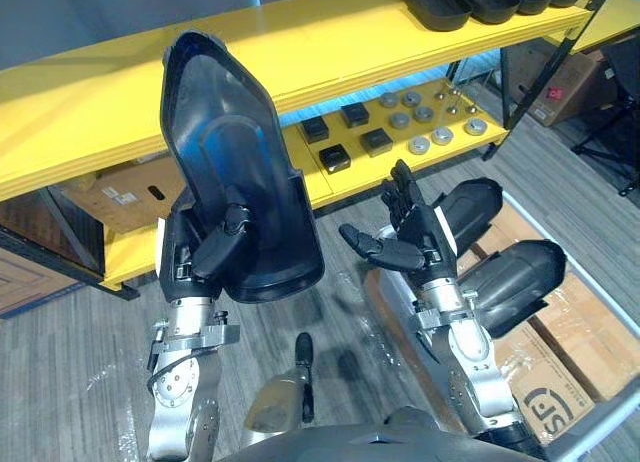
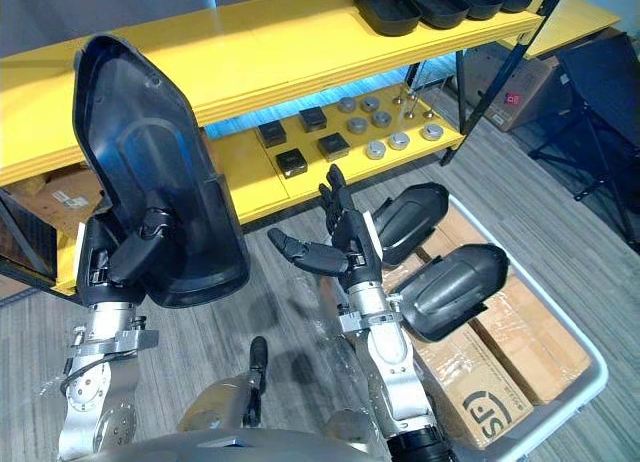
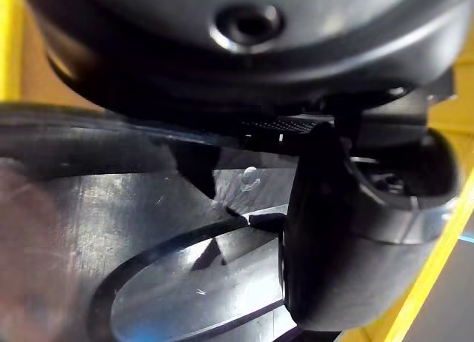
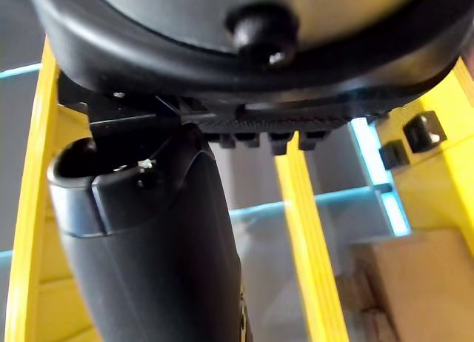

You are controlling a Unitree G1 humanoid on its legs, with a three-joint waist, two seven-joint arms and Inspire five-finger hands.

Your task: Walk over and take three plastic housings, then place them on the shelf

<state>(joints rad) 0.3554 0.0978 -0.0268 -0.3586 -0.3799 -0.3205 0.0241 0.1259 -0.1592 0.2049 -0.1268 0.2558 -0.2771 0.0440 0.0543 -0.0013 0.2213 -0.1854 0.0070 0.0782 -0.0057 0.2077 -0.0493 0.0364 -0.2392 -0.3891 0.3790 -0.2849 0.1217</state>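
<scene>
The left hand (image 1: 205,247) pinches the lower edge of an upright black plastic housing (image 1: 225,132) before the yellow shelf (image 1: 100,92), the right hand (image 1: 415,232) spread and empty; held so low, the tall housing may pivot or strike the shelf edge.

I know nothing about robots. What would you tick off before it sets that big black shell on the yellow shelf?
1. Left hand grips the held housing, thumb across it: ok.
2. Right hand open, empty: ok.
3. Bare room on the top shelf beside the stored housings: ok.
4. Held housing clear of the shelf's edge: cannot tell.
5. Spare housings lie at the robot's right: ok.
</scene>
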